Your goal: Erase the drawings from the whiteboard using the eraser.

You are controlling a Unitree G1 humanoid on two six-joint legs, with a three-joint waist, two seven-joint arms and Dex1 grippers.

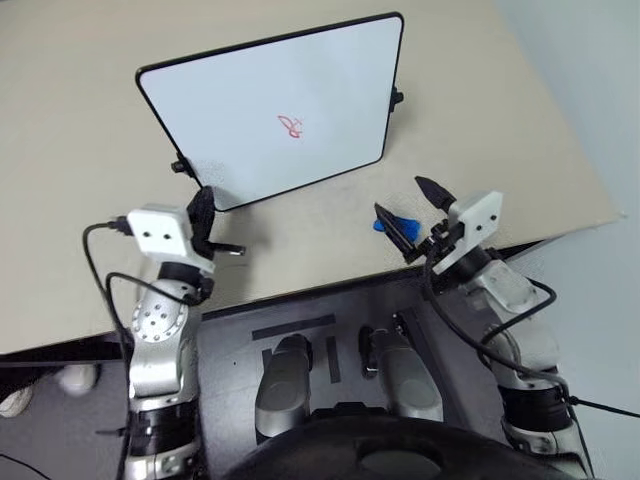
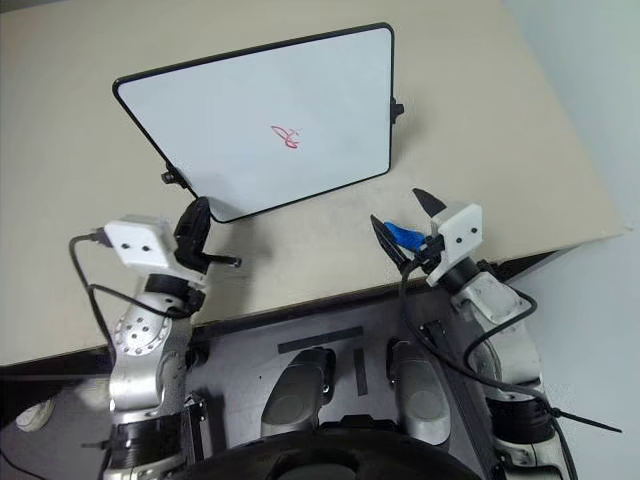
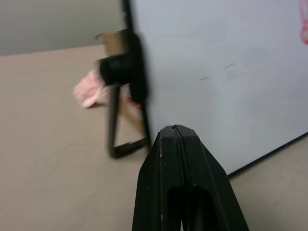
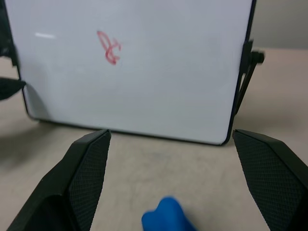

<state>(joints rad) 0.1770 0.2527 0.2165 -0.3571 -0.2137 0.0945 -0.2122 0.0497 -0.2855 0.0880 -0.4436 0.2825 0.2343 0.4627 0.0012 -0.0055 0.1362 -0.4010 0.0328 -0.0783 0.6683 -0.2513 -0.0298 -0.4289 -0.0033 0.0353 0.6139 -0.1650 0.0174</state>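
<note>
The whiteboard is standing propped up on the beige table, leaning back on a stand with small black side knobs, and the drawings, a small red looping scribble, are sitting near the middle of its white face. The eraser, a small bright blue block, is lying on the table in front of the whiteboard's lower right corner, apart from the board. The right tool is hovering around the eraser with its two black fingers spread wide, one on either side of the blue block; whether they are touching it cannot be told, and they are not closing on it. The left tool is sitting just in front of the whiteboard's lower left corner, beside the stand's black knob, with its two fingers pressed together and gripping nothing. Behind the whiteboard's left edge, a blurred pink object is lying on the table.
</note>
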